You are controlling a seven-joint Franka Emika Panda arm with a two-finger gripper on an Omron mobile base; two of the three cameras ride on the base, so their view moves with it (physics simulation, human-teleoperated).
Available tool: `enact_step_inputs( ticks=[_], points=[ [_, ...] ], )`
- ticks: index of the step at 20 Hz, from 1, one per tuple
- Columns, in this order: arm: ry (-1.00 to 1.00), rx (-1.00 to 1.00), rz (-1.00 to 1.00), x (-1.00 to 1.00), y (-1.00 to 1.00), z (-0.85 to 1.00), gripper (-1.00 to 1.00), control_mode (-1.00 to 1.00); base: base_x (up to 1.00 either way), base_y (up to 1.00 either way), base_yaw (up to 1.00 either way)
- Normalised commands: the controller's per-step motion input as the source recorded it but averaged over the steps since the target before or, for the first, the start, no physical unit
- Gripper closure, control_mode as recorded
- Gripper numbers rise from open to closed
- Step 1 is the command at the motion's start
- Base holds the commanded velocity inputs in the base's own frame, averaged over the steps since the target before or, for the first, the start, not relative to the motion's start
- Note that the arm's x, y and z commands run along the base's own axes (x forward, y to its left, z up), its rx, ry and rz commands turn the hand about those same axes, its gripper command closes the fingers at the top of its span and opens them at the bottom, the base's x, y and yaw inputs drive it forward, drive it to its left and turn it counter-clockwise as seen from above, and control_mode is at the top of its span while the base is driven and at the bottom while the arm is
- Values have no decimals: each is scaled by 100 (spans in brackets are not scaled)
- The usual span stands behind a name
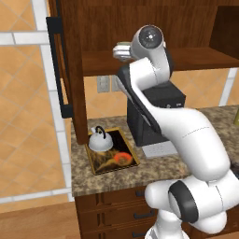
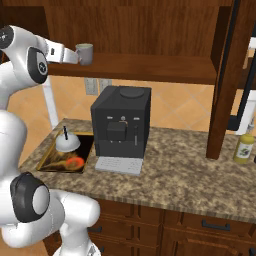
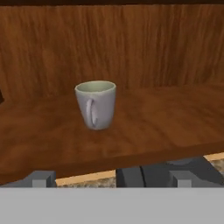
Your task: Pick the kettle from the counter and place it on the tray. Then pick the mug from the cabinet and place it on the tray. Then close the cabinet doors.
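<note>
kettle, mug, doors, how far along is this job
Done: the kettle sits on the tray. In hand: open fingers face the mug, which stands ungrasped on the cabinet shelf. Left: move the mug to the tray, shut the open cabinet doors.

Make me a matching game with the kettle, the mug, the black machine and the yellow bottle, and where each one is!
Things:
1. kettle
2. mug
3. black machine
4. yellow bottle

Places:
A. on the cabinet shelf, upright
B. on the counter, at its far right end
C. on the tray
D. on the counter, right beside the tray

Pairs: 1-C, 2-A, 3-D, 4-B
</note>
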Motion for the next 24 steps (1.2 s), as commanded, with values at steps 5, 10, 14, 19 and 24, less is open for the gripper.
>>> enact_step_inputs(
  ticks=[5,10,14,19,24],
  points=[
    [5,2,-4,56,0,-8,-100,-100,0,0,0],
    [0,0,-2,51,0,-8,-100,-100,0,0,0],
    [1,0,0,51,4,0,-100,-100,0,0,0],
    [1,0,0,47,15,0,-100,-100,0,0,0],
    [1,-1,0,40,12,-5,-100,-100,0,0,0]
  ],
)
